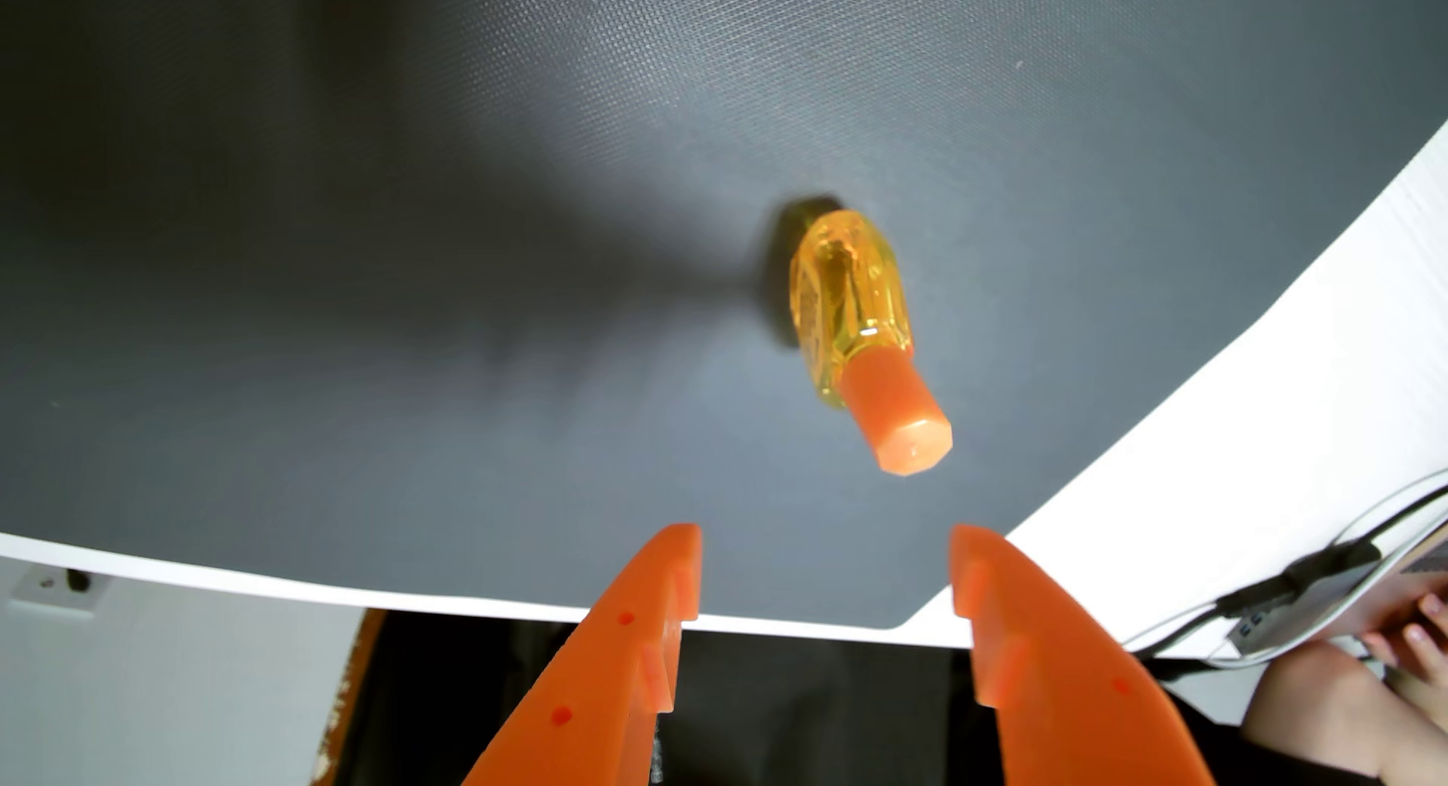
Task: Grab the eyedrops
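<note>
In the wrist view, the far left bottom corner shows a pale wall or floor surface with a small white wall plate carrying a dark spot. Above it spreads a dark grey mat, finely woven in texture, with a soft shadow across its upper left part. The mat lies on a smooth white board whose thin edge runs along the mat's lower border and widens into a broad white band on the right.

At the bottom centre, the gripper enters from the lower edge. Its two fingers are matte orange plastic, tapered to blunt tips, with small round dimples and stepped notches on their inner faces. They stand well apart with nothing between them, so the tool is open and empty.

Just right of centre, beyond the fingertips and clear of them, stands the eyedrops bottle on the mat. Its body is clear, faceted amber-yellow plastic, and whether it holds liquid cannot be told. Its opaque orange cap has flat sides and points toward the camera. A dark shadow sits at the bottle's base, to its left. Nothing lies between the gripper and the bottle.

At the far right bottom, past the board's edge, grey and black cables run beside a flat grey device, and a person's hand rests there, well apart from the bottle.
</note>
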Robot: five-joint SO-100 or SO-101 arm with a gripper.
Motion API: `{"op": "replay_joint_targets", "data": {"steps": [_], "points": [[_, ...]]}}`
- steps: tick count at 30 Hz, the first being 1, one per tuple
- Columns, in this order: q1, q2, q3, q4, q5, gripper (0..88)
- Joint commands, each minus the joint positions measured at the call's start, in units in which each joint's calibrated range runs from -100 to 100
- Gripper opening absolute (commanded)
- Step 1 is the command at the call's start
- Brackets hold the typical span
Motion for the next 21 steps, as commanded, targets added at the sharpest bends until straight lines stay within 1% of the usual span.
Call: {"op": "replay_joint_targets", "data": {"steps": [1, 4, 21], "points": [[-0.2, 2.0, -3.8, -0.2, 0.2, 25.2], [-0.6, 4.1, -5.4, -0.3, 0.2, 27.4], [-1.9, 21.0, -13.2, -2.2, -0.5, 27.3]]}}
